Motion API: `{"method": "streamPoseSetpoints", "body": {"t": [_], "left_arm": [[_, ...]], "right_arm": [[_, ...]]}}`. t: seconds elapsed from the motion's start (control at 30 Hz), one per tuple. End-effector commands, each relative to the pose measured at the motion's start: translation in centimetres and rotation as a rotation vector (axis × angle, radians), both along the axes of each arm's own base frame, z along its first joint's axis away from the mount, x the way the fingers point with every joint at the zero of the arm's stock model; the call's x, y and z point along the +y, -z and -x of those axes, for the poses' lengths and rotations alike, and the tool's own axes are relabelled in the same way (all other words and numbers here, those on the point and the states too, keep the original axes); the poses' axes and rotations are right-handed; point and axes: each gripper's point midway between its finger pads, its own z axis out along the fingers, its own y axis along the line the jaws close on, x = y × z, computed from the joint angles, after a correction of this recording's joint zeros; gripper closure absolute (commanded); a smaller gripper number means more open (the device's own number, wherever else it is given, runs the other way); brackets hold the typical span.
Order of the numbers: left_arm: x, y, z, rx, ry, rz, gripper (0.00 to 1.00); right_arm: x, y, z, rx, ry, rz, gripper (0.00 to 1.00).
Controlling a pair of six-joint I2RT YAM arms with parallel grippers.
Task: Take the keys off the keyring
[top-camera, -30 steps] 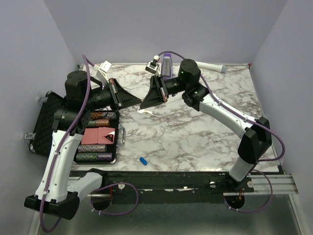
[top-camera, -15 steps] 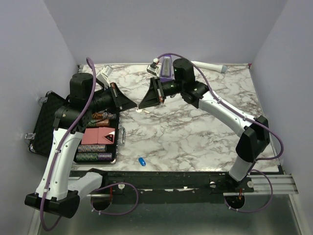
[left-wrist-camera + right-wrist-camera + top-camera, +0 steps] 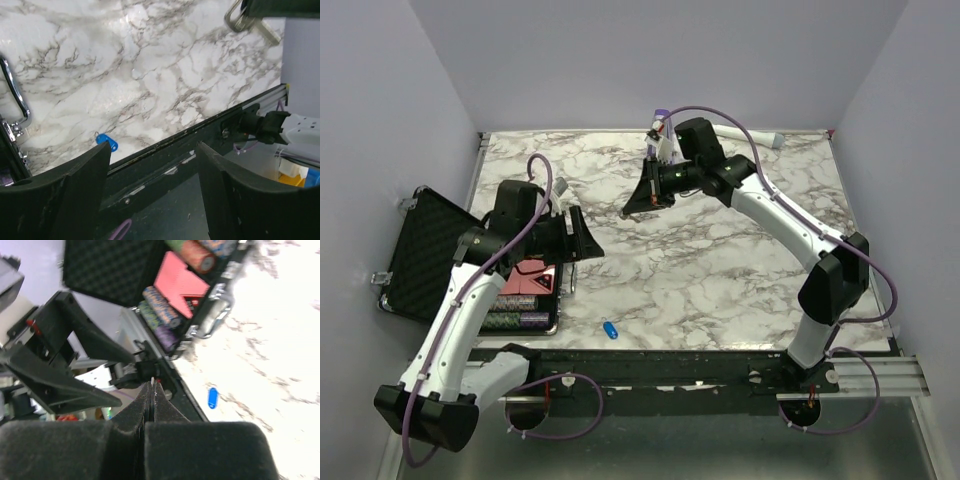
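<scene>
**A:** Left gripper status?

**B:** Left gripper point(image 3: 152, 150): fingers are spread wide and nothing is held between them. It is positioned over the near-left part of the marble table point(image 3: 720, 270), just beside the open black case point(image 3: 420, 250) in which the poker chips point(image 3: 515, 320) are stacked.

**A:** Right gripper?

**B:** Right gripper point(image 3: 628, 209): fingers are pressed together. In the left wrist view, the keyring point(image 3: 234, 20) is seen pinched at its tip, with a silver key point(image 3: 266, 34) attached to the loop. It is held over the far-middle part of the table.

**A:** Blue one?

**B:** The blue key point(image 3: 610, 329) tag is laid flat on the marble near the front edge. It is well apart from the keyring and is touched by neither gripper.
</scene>
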Motion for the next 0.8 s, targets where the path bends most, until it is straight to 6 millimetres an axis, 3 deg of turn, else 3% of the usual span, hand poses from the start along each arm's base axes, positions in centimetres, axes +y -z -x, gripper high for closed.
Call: {"method": "streamPoseSetpoints", "body": {"t": [0.0,0.27,0.6,0.77], "left_arm": [[0.0,3.3,0.5,0.041,0.029,-0.083,0.23],[-0.8,10.9,2.5,0.271,0.094,-0.292,0.25],[-0.7,17.1,4.2,0.432,0.079,-0.36,0.31],[-1.4,19.1,5.3,0.492,0.115,-0.358,0.39]], "right_arm": [[-2.6,3.1,-2.5,-0.036,0.148,0.197,0.99],[-5.1,6.1,-2.5,-0.043,0.227,0.32,0.99],[-6.2,7.5,-1.1,-0.01,0.229,0.354,0.99],[-6.6,8.0,-0.8,-0.022,0.214,0.371,0.99]]}}
